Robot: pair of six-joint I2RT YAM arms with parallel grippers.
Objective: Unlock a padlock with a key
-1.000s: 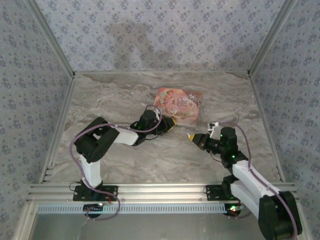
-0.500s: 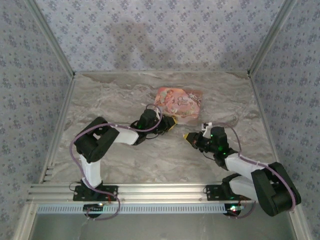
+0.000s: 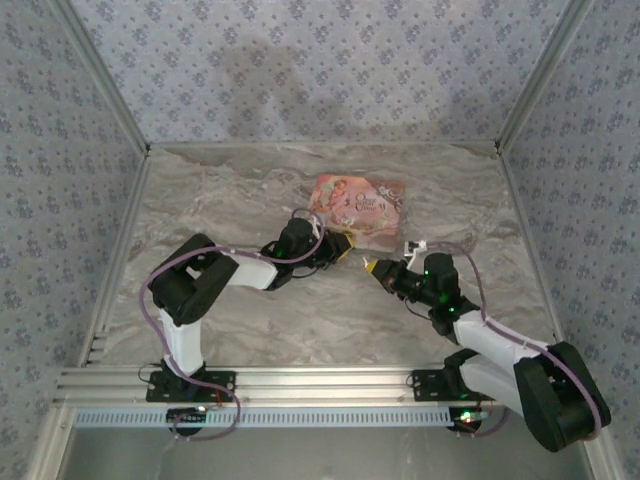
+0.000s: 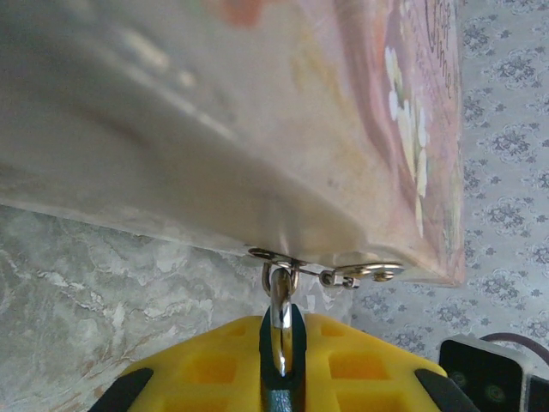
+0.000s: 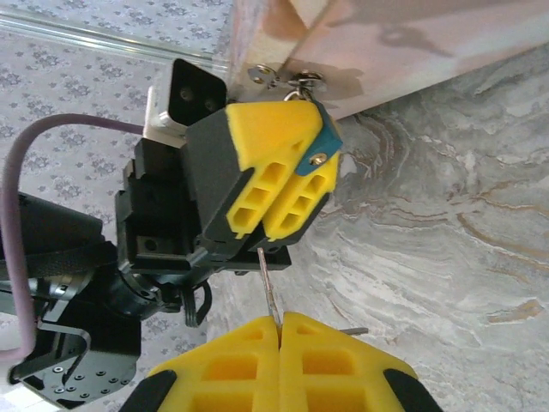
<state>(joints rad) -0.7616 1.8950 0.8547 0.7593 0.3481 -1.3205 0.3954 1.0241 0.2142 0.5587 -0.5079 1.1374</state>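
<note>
**Left jaws** are closed on the padlock [image 4: 280, 319], which is held loop-end toward the near edge of the pink box [image 3: 358, 207]. Small metal rings [image 4: 353, 275] are seen at that edge. **Right jaws** are closed on the key [image 5: 268, 283], which is pointed toward the left jaws and stops just short of them. Bare worktop [image 3: 220, 200] is left open leftward and nearward, and patterned walls [image 3: 320, 70] enclose three sides. The script printed on the box cannot be read.

Flat pink printed box [image 3: 358, 207] sits just beyond yellow-tipped left gripper [image 3: 343, 246], blocking its far side. Narrow bare gap to right gripper [image 3: 372, 267]. Grey marble tabletop [image 3: 220, 200] wide open on the left half.
</note>
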